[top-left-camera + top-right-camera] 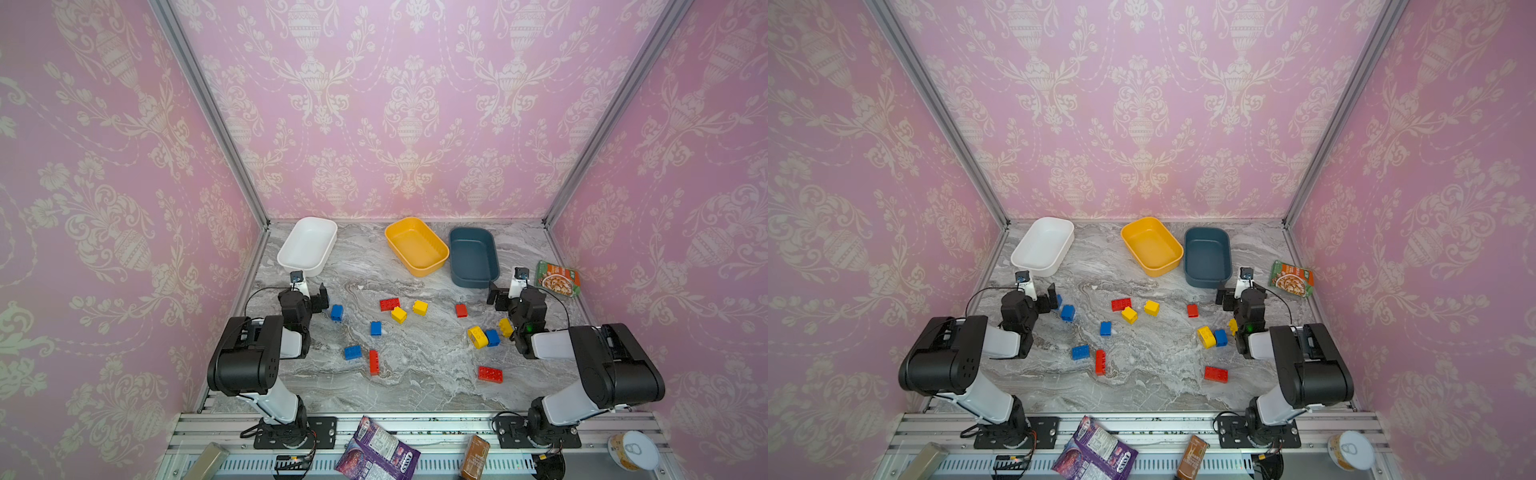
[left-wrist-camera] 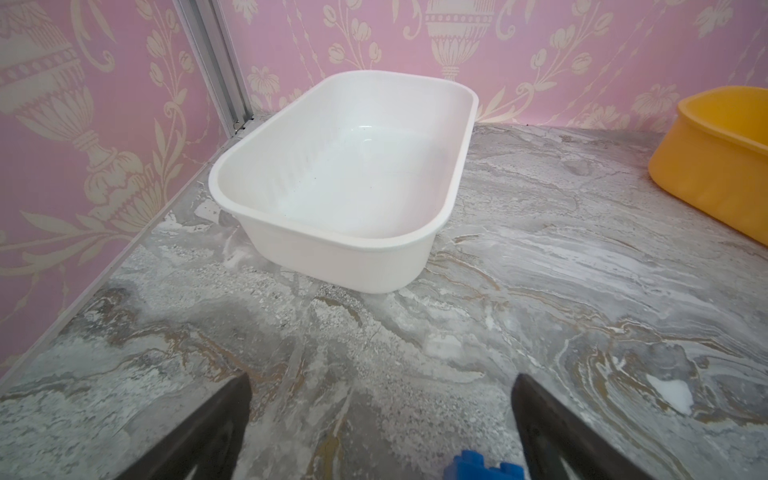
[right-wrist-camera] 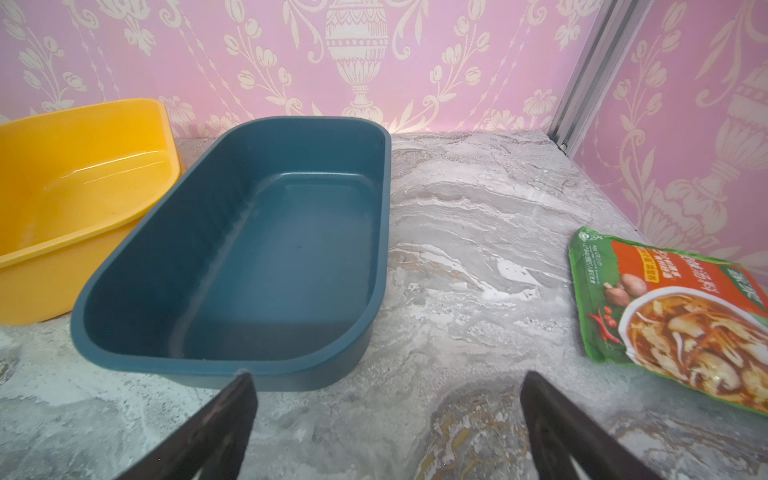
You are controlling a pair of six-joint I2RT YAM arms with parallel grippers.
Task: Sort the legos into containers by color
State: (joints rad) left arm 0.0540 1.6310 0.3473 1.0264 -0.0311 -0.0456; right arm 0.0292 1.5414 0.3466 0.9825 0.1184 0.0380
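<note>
While the left tool [image 2: 380,378] and right tool [image 3: 386,374] hang released and empty, the legos [image 1: 399,314] lie scattered on the table [image 1: 415,395].
In both top views the white tub [image 1: 307,245] sits at 11 o'clock, the yellow tub [image 1: 417,246] at 12 and the teal tub [image 1: 473,257] at 1; a blue brick [image 1: 336,312] lies at 3 o'clock of the left tool, and a green packet [image 1: 557,278] at 3 o'clock of the teal tub.
</note>
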